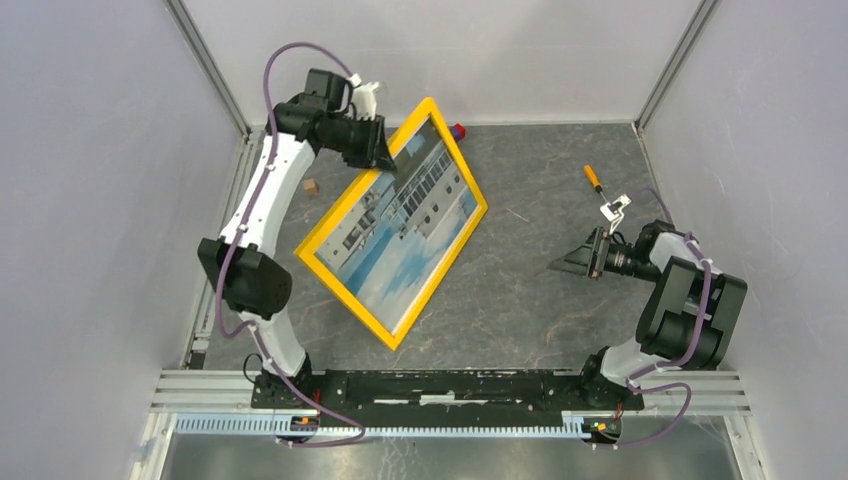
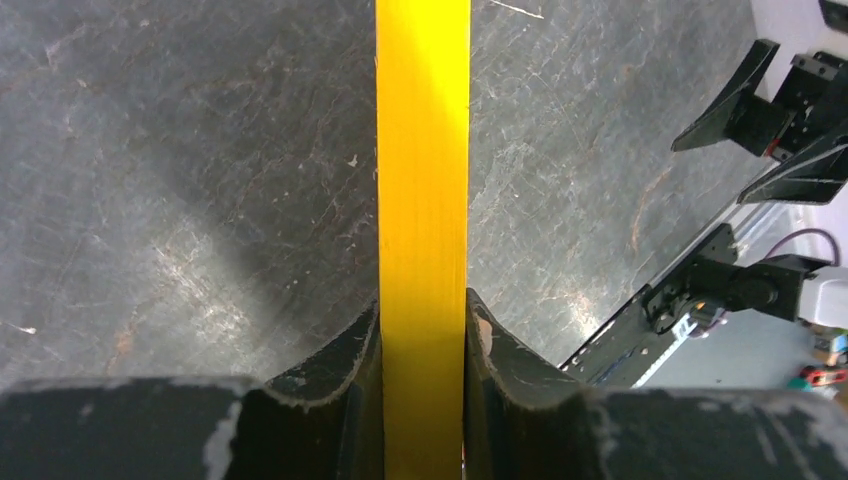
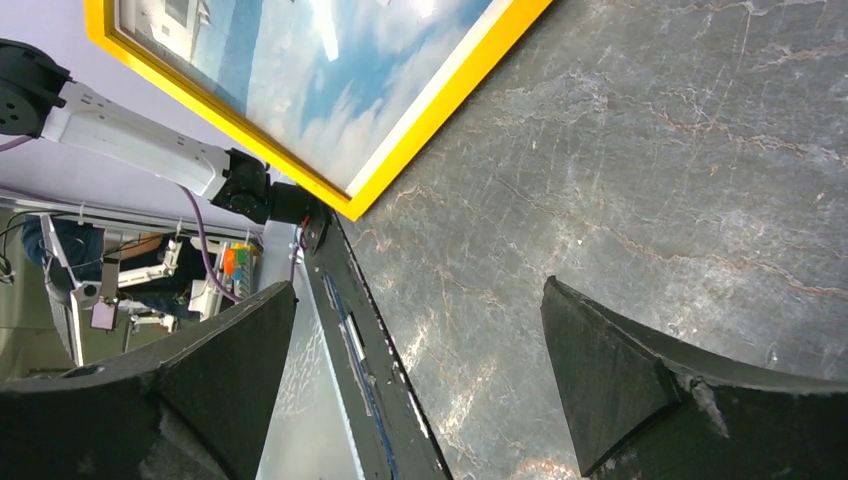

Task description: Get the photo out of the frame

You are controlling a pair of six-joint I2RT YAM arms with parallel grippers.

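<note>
Left fingers point(image 1: 383, 158) were seen pinched on the yellow border of the frame point(image 1: 345, 298), one pad on each side of the strip, with no gap visible in the left wrist view. The border point(image 2: 423, 150) ran straight out from between those fingers, over the tabletop point(image 2: 200, 150). The grip was placed on the frame's long edge, close to its far corner, and the rest of the frame extended away from the fingers toward the arm bases. The frame was held tilted, and contact between its near corner and the tabletop could not be confirmed. The photo point(image 1: 405, 230) was seated in the frame, print side up, just beside the left fingers. Right fingers point(image 1: 568, 262) were spread wide with nothing between them, hovering over bare tabletop point(image 3: 650, 150) and well apart from the frame. The frame's near corner point(image 3: 430, 115) and the cloud part of the photo point(image 3: 330, 80) were seen ahead of them. An orange-handled screwdriver point(image 1: 594, 178) was lying on the tabletop beyond the right fingers. A small wooden block point(image 1: 311, 186) was lying near the left fingers, outside the frame.
</note>
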